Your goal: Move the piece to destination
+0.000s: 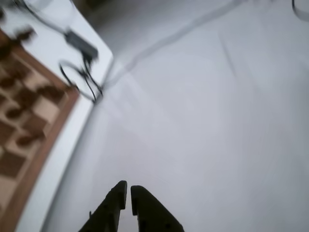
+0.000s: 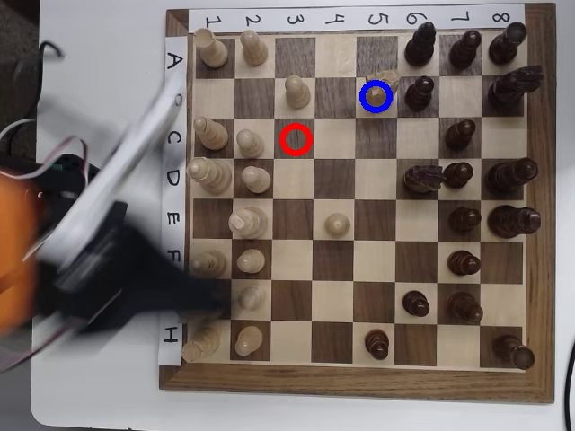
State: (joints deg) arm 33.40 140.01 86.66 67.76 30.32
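Overhead only: piece [image 2: 381, 86] inside destination [image 2: 376, 97] | wrist: end effector [image 1: 129, 193] closed

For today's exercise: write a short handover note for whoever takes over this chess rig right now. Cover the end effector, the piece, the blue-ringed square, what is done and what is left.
End effector: fingers nearly together and empty in the wrist view, raised over the edge of the board; the arm is motion-blurred at the board's left edge in the overhead view.
The piece: tan knight-like piece standing inside the blue ring, on row B, column 5.
Red ring: empty square, row C, column 3.
Done: piece appears delivered and released.
Left: apparently only parking the arm clear of the pale pieces.
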